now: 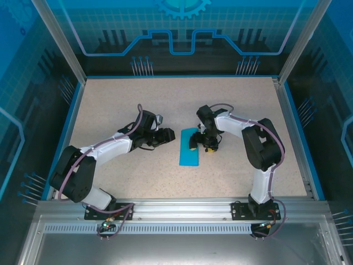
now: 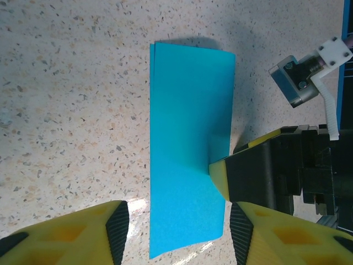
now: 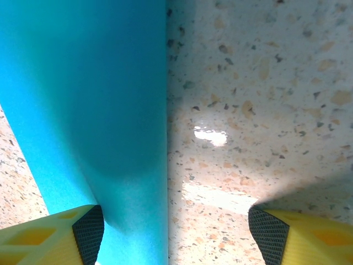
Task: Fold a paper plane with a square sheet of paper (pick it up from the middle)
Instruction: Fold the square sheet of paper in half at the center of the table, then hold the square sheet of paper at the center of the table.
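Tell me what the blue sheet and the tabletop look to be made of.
Blue sheet: thin paper, matte; a doubled edge suggests a fold. Tabletop: hard speckled surface, possibly stone-look laminate or terrazzo, slightly glossy; it shows bright glare spots.

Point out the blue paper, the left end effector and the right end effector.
blue paper [image 1: 188,148], top external view, centre of its upper face.
left end effector [image 2: 180,231], left wrist view, gap midway between its yellow fingertips.
right end effector [image 3: 175,232], right wrist view, gap midway between its fingertips.

The teal-blue sheet of paper [image 1: 188,155], folded into a narrow double-layered rectangle, lies flat near the middle of the speckled desk [image 1: 110,105].
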